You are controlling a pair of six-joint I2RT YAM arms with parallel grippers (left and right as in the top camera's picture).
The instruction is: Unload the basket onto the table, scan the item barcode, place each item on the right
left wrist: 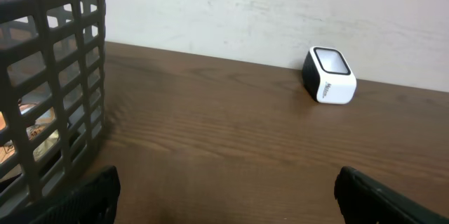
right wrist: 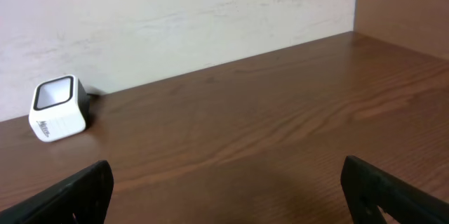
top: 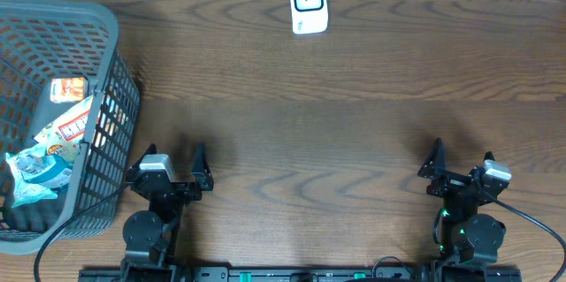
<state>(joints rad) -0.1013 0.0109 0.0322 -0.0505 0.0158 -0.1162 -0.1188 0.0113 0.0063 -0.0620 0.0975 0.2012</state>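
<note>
Nearest: left gripper [top: 174, 160] and right gripper [top: 462, 160], held well above the table at the near edge of the bench [top: 309, 141], jaws wide apart, nothing in either. Items sit in the basket [top: 115, 30] at far left: a snack packet [top: 69, 127], long axis slanting near-left to far-right, an orange pack [top: 68, 89] and a bluish bag [top: 31, 171]. The basket is just left of the left gripper, so that arm is nearer; the right one is well apart. Scanner [top: 309, 3] is at the far edge, centre. No barcode readable; the basket wall hides the lower items, and the left wrist view gets only scraps through the mesh
</note>
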